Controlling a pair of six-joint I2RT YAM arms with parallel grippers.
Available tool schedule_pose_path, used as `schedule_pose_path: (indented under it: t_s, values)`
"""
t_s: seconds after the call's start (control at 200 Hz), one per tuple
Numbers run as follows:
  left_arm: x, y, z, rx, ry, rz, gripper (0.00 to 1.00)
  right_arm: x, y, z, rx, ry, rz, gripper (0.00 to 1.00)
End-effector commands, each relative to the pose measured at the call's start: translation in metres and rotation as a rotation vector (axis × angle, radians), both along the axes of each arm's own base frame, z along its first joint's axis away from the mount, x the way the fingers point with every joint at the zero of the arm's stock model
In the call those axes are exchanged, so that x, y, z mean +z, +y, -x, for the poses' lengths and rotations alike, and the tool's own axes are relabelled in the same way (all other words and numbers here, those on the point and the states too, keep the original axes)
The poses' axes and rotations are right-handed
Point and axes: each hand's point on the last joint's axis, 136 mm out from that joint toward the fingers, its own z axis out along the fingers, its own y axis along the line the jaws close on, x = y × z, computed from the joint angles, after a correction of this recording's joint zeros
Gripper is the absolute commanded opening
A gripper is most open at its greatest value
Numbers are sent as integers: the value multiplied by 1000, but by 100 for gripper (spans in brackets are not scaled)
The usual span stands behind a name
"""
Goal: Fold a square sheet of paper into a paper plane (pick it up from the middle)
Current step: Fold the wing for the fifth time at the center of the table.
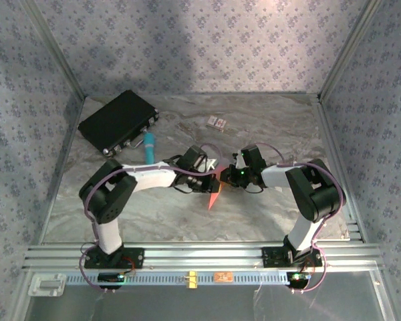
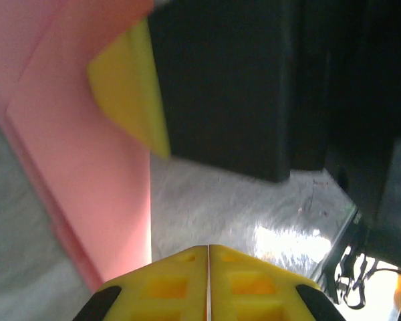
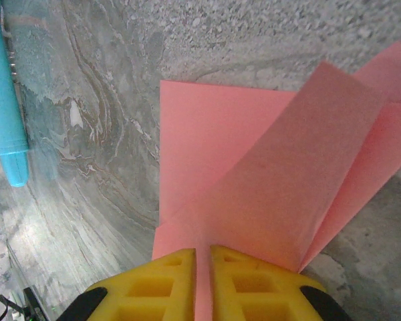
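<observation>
- Right gripper (image 3: 202,257) first: on its wrist camera we see the yellow fingers nearly together, with the paper plane (image 3: 254,200) pinched in the slit between them.
- On its own camera the left gripper (image 2: 207,254) has its fingers pressed tight. We cannot tell whether any paper is caught in the seam.
- From that camera the pink sheet lies at 9 o'clock. One yellow finger (image 2: 130,87) of the right gripper sits at the paper's edge, toward 11 o'clock.
- The right wrist camera resolves the folds: overlapping salmon-pink flaps with straight creases fan out from the grip toward 12 and 2 o'clock, over the marbled table (image 3: 87,167). The plane is only part-folded.
- From above those layers merge into one slim sliver. Here we see both grippers meeting mid-table, and the paper running from them toward 6 o'clock to a sharp tip.
- Farther back, the teal marker (image 1: 149,142) lies at their 10 o'clock, with the black case (image 1: 117,120) beyond it.
- A small card (image 1: 217,122) lies at 12 o'clock.
</observation>
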Motion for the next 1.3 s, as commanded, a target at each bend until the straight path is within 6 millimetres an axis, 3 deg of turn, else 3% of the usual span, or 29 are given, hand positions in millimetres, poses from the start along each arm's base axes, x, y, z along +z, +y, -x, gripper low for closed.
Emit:
schedule_pose_path:
  t_s: [0.0, 0.105, 0.255, 0.355, 0.59, 0.765, 1.029, 1.229, 1.294]
  values:
    - [-8, -8, -12, 11, -10, -16, 9, -42, -12, 23, -22, 110, 119, 15]
    - [-34, 3, -7, 12, 28, -88, 8, -40, -12, 23, -27, 107, 113, 15]
    - [-66, 26, 14, 0, 80, -196, 5, -36, -12, 21, -27, 97, 101, 16]
    - [-78, 39, 27, -14, 108, -224, 3, -28, -10, 17, -25, 75, 88, 16]
    - [-81, 50, 45, -70, 125, -216, 0, 14, -18, 7, -42, -34, 85, 17]
    - [-80, 47, 44, -75, 122, -200, 0, 27, -15, 12, -11, -95, 48, 17]
    - [-78, 48, 40, -57, 113, -195, 0, 17, 13, 19, 57, -78, 34, 15]
    - [-79, 49, 39, -47, 111, -196, 0, -17, -13, 16, -11, -15, 143, 14]
    - [-79, 50, 40, -48, 113, -197, 0, -18, -19, 10, -39, -7, 116, 14]
